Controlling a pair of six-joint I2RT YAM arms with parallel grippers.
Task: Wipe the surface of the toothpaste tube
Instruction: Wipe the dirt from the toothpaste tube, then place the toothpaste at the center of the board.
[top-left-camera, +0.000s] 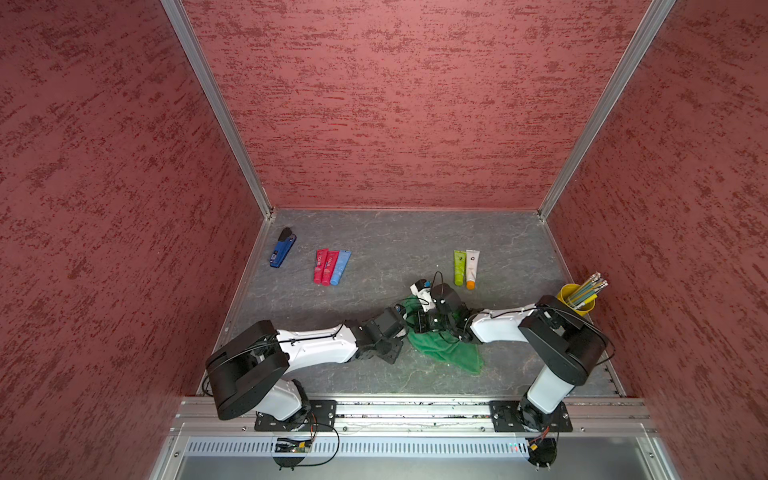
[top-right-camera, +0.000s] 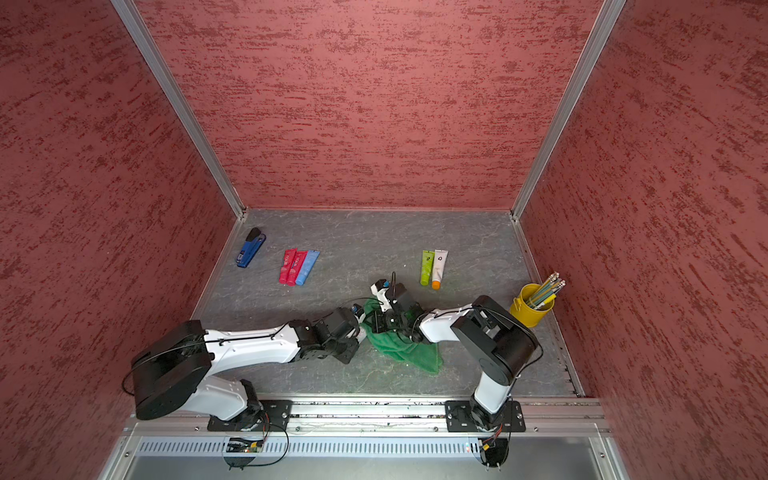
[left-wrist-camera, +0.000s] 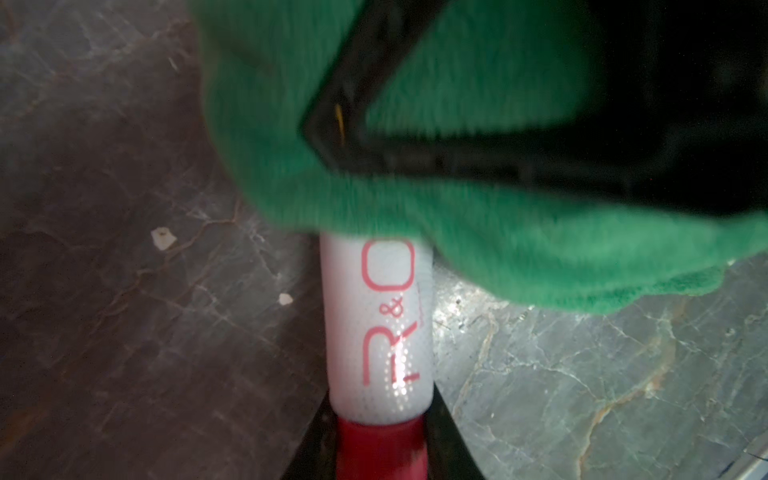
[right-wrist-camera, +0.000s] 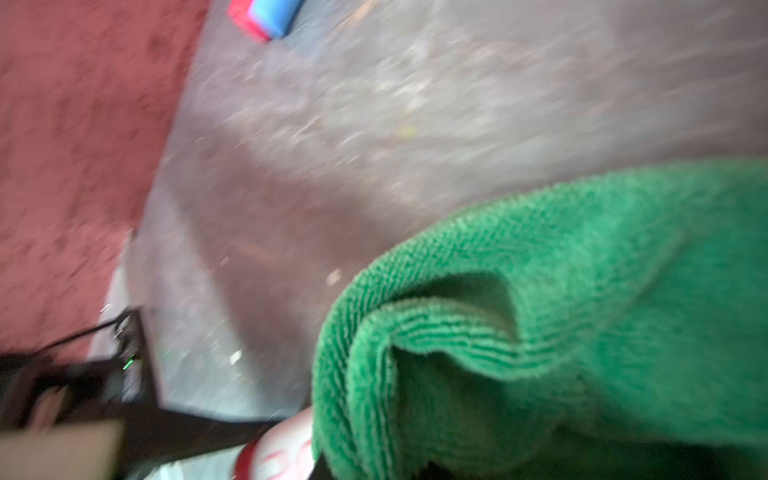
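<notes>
The toothpaste tube (left-wrist-camera: 378, 324) is white with red lettering and a red cap. My left gripper (left-wrist-camera: 380, 451) is shut on its cap end, with a black finger (left-wrist-camera: 451, 451) on each side. A green cloth (left-wrist-camera: 498, 249) covers the tube's far half. My right gripper (right-wrist-camera: 415, 469) is shut on that cloth (right-wrist-camera: 561, 291), its jaws buried in the folds, and the tube (right-wrist-camera: 286, 453) pokes out beside it. In both top views the two grippers meet mid-table at the cloth (top-left-camera: 449, 353) (top-right-camera: 415, 353), which hides part of the tube.
Two red tubes and a blue one (top-left-camera: 332, 266) lie at the back left beside a blue stapler (top-left-camera: 282, 253). A green tube and a white, orange-capped one (top-left-camera: 467, 268) lie at the back right. A yellow cup of pencils (top-left-camera: 577, 297) stands by the right wall.
</notes>
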